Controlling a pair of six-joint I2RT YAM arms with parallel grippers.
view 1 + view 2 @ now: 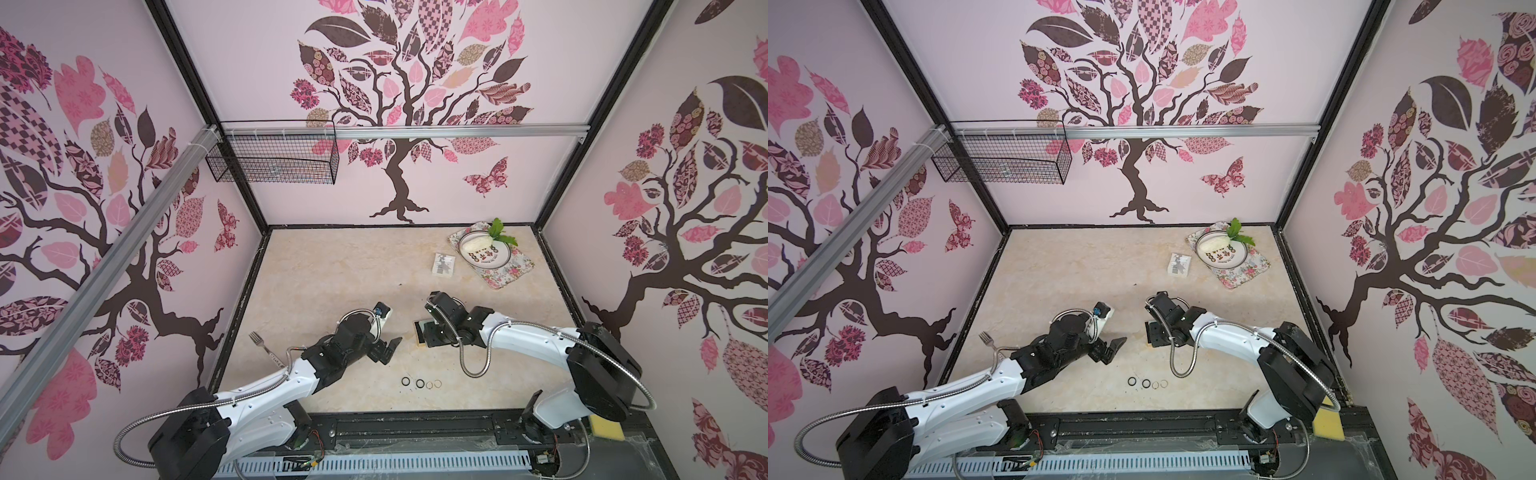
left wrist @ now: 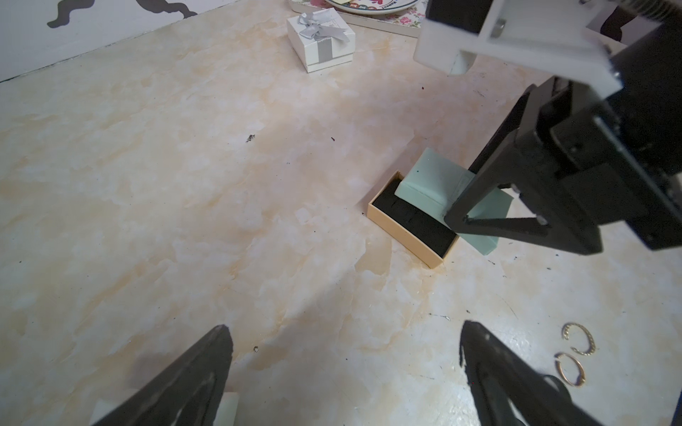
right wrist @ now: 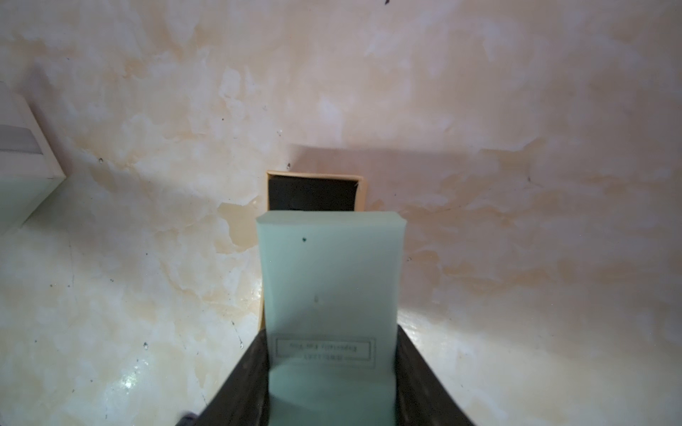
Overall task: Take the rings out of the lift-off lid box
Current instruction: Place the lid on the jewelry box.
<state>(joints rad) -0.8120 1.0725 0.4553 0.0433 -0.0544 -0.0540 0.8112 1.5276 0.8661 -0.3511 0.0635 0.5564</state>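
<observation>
Only in wrist views is the mint lid (image 3: 328, 273) shown clamped by the downward-angled right end effector (image 3: 330, 372); the left end effector (image 2: 345, 330) is spread empty; four rings (image 1: 419, 383) are seen lower-centre in both top views.

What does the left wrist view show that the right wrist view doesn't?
Only the left wrist view: two gold rings, and the left hand, open and empty. Only the right wrist view: the printed label on the mint lid, seen whole. Both: that lid gripped by the right hand, partly over the tan box base.
</observation>
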